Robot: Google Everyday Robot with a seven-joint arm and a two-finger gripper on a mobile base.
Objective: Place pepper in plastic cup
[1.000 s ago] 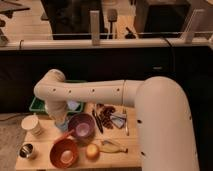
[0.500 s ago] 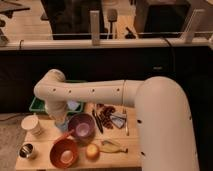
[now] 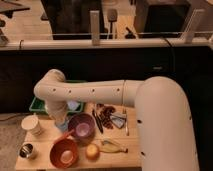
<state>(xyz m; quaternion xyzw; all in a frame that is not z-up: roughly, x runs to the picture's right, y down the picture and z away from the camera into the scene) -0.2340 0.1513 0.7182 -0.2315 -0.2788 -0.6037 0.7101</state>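
The cream-white plastic cup (image 3: 32,124) stands upright at the left of the wooden table (image 3: 125,159). My gripper (image 3: 62,125) hangs at the end of the cream arm, just right of the cup, between it and a purple bowl (image 3: 81,126). A thin reddish object (image 3: 68,134) lies below the gripper, between the purple bowl and a red bowl (image 3: 64,153); I cannot tell whether it is the pepper. A yellow-green elongated item (image 3: 113,146) lies at the front middle.
A small shiny metal cup (image 3: 27,150) stands at the front left. An orange round fruit (image 3: 91,151) sits beside the red bowl. A green tray (image 3: 36,105) is at the back left. Dark utensils (image 3: 106,118) lie right of the purple bowl. My arm's large body covers the right.
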